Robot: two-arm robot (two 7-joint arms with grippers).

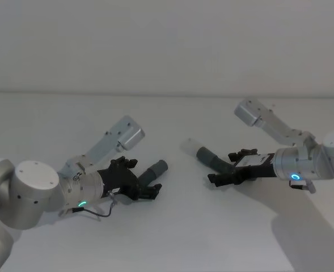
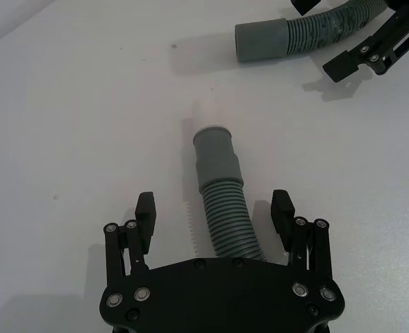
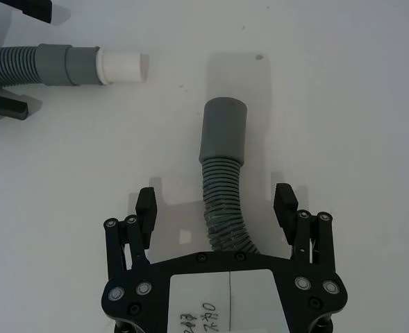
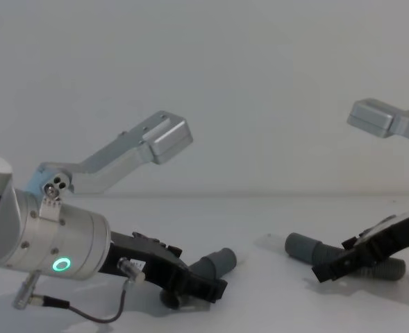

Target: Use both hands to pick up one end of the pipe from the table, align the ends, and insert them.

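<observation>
**Pipe, 2 pieces.** Both lie on the tabletop (image 1: 172, 238), with the ends apart and out of line.

**Piece 1:** white-tipped hose (image 2: 226, 225). The left pincer (image 2: 214, 207) straddles its ribbed body, jaws apart with a gap on each side. Its cuff (image 2: 216, 156) and white tip (image 2: 207, 114) lie ahead of the pincer.

**Piece 2:** plain-cuffed hose (image 3: 221, 191). The right pincer (image 3: 216, 201) straddles it the same way, jaws apart, nothing clamped.

**Step judged:** neither grasp is made yet.

**Risks:**
- A grip on the springy ribs behind a cuff may let that end droop or swing, spoiling alignment.
- 1-sided contact may roll a curved piece.
- The tip may catch the other cuff's rim if the axes differ.
</observation>
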